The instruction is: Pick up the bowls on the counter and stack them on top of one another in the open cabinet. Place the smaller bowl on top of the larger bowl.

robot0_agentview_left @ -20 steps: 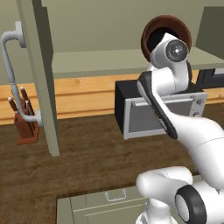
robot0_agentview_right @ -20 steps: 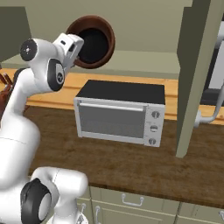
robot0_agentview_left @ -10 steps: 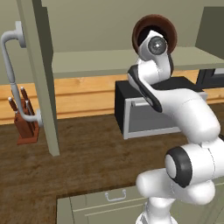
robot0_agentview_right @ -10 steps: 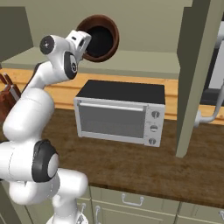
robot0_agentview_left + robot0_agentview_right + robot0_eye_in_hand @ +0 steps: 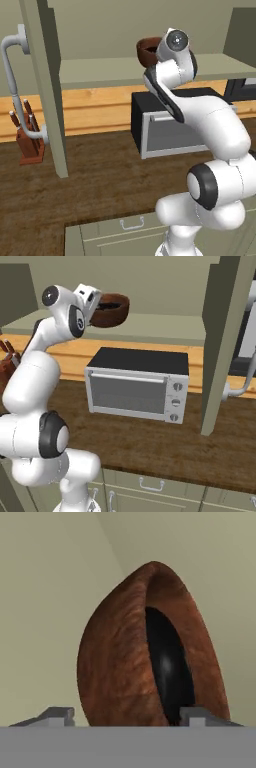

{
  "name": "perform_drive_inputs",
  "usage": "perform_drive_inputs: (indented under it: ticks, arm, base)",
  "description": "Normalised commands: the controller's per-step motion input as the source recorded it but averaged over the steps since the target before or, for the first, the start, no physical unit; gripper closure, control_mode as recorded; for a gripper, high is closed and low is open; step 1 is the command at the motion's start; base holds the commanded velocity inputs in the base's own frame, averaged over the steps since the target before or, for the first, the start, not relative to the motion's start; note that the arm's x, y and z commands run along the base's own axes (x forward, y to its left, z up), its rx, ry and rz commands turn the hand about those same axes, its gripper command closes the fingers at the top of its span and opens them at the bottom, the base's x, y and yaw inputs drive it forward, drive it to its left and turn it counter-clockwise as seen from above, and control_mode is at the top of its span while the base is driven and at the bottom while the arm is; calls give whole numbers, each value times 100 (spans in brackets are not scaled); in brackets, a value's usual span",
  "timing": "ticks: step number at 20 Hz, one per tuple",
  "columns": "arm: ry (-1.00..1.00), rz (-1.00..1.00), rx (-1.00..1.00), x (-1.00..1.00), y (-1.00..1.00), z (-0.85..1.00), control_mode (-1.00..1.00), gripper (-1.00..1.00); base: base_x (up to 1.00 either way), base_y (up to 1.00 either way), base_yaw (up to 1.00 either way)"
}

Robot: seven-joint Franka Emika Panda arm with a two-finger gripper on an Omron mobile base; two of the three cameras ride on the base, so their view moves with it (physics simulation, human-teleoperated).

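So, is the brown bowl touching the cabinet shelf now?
Touching. In the right base view the larger bowl rests on the shelf, with the shelf's front edge visible beneath it.

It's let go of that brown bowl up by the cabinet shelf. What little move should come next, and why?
Probably back the gripper away. The gripper stands open around the larger bowl's wall, one finger inside. The bowl seems to rest on the open cabinet shelf, roughly upright, so with the fingers already open the gripper can back away.

My views are evenly lit, flat render, soft shadow under the microwave (image 5: 137, 387), faint sheen inside the larger bowl (image 5: 167, 667), slight low-res softness.
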Motion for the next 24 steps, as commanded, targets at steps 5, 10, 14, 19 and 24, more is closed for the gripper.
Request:
perform_drive_inputs:
  ticks: [5,10,14,19,24]
  arm:
    - [-16,0,-13,-99,50,-50,-100,-100]
    - [-27,0,-13,-100,60,-75,-100,-100]
    - [-9,0,-12,-100,46,-89,-100,-100]
    - [5,0,-19,-100,18,-100,-100,-100]
    - [1,0,3,-100,-74,-87,-100,-100]
  base:
    - [0,0,0]
    - [0,0,0]
    - [0,0,0]
    - [0,0,0]
    - [0,0,0]
